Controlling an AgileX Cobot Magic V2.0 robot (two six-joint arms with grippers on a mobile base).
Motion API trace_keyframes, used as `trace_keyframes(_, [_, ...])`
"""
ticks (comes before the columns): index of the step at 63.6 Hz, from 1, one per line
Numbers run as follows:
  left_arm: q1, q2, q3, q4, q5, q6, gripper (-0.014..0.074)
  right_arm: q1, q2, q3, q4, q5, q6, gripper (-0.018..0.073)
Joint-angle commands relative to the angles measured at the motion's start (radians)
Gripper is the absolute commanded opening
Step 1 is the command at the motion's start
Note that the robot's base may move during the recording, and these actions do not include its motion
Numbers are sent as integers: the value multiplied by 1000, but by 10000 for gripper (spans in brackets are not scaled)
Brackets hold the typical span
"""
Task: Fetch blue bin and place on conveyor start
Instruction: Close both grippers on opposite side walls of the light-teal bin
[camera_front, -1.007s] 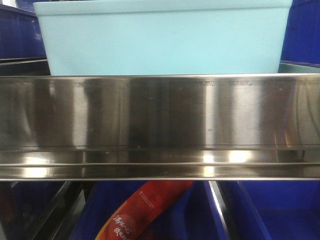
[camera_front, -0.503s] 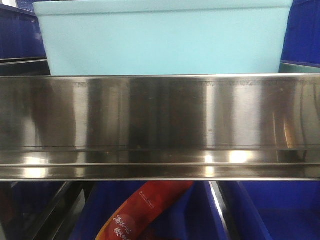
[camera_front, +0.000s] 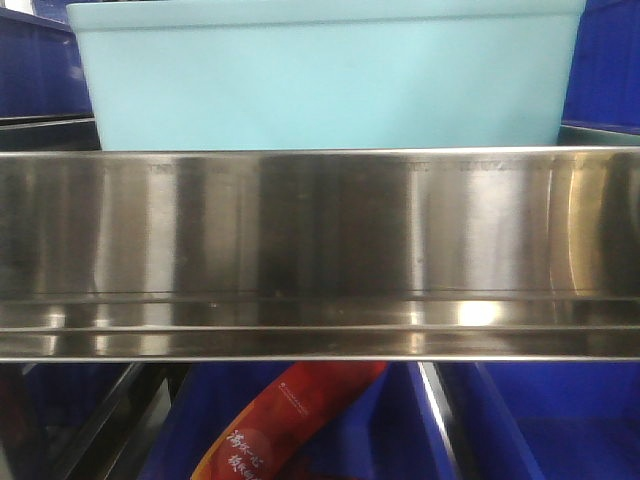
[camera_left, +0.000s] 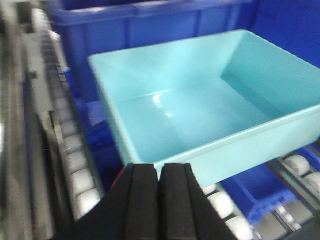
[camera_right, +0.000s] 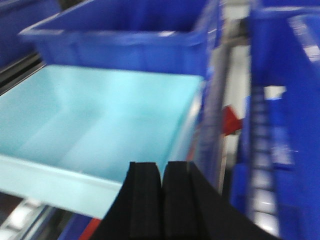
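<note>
The left gripper (camera_left: 160, 172) shows at 6 o'clock in its view, pads pressed together on nothing, near the bin (camera_left: 200, 115) rim. In the front view the bin sits at 12 o'clock behind the steel rail (camera_front: 320, 250), with crates (camera_left: 150, 25) beside it. The right gripper (camera_right: 161, 170), pads also together, shows at 6 o'clock near the bin's right corner

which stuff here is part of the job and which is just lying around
Part of the job: pale blue bin, left tool, right tool (both shut, empty); conveyor start not in view.
Just lying about: dark blue crates, steel shelf rail, red packet, white rollers.
</note>
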Motion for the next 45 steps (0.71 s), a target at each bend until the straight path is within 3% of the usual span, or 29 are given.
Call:
trace_keyframes(1, [-50, 75, -59, 18, -11, -5, -111, 53, 66, -41, 2, -9, 13, -162])
trace_keyframes(6, [-94, 154, -110, 119, -31, -100, -111, 78, 143, -78, 2, -7, 51, -142])
trace_keyframes(9, [-122, 200, -142, 227, -35, -208, -111, 88, 190, -104, 1, -7, 53, -141])
trace_keyframes(15, [-166, 299, -215, 458, -35, -509, -111, 92, 293, -182, -35, 13, 113, -141])
trace_keyframes(20, [-174, 360, -263, 511, -34, -639, -111, 93, 374, -244, -144, 43, 224, -141])
trace_keyframes(28, [-172, 454, -352, 511, -22, -714, -111, 93, 487, -364, -318, 153, 394, -141])
trace_keyframes(39, [-172, 598, -529, 557, 142, -725, -106, 93, 641, -556, -324, 301, 400, -141])
trace_keyframes(45, [-172, 667, -609, 594, 220, -725, -48, 93, 702, -630, -341, 342, 400, -141])
